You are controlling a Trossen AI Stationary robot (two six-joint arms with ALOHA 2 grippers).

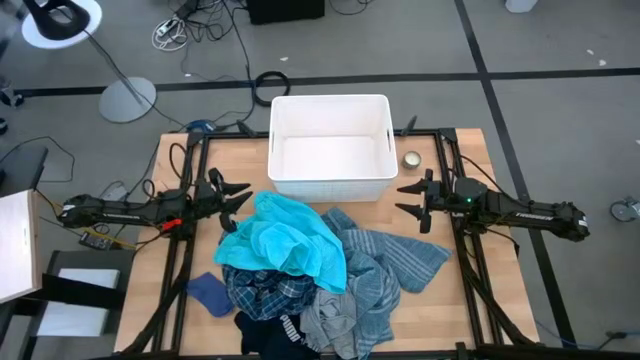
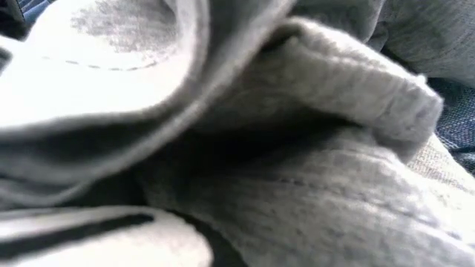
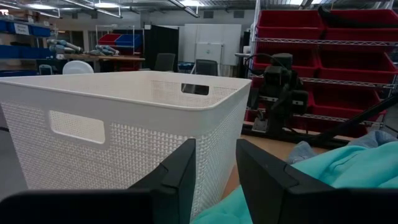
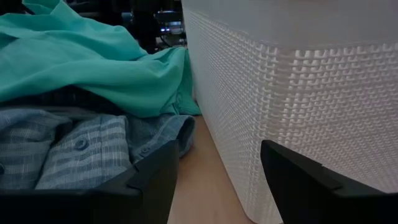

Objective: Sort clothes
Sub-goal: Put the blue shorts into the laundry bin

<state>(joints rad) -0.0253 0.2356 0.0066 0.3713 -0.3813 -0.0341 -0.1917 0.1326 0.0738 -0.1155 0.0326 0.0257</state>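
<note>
White bin [image 1: 329, 147]: rectangular, perforated walls, handle cut-outs, at the table's far middle; nothing visible inside.

Clothes pile [image 1: 315, 275]: heaped on the wooden table [image 1: 450, 310] just in front of the bin. Turquoise top [image 1: 283, 240] crumpled uppermost; grey-blue striped piece [image 1: 385, 262] spread to its right; blue-and-white plaid shirt [image 1: 262, 290] under the turquoise; navy item with white stripes [image 1: 275, 333] at the near edge; small blue piece [image 1: 209, 291] at the left (grey fabric fills the low view).

Left gripper [image 1: 238, 196]: raised, beside the pile's left, fingers parted narrowly, empty.

Right gripper [image 1: 407, 199]: beside the bin's right corner, fingers spread wide, empty.
</note>
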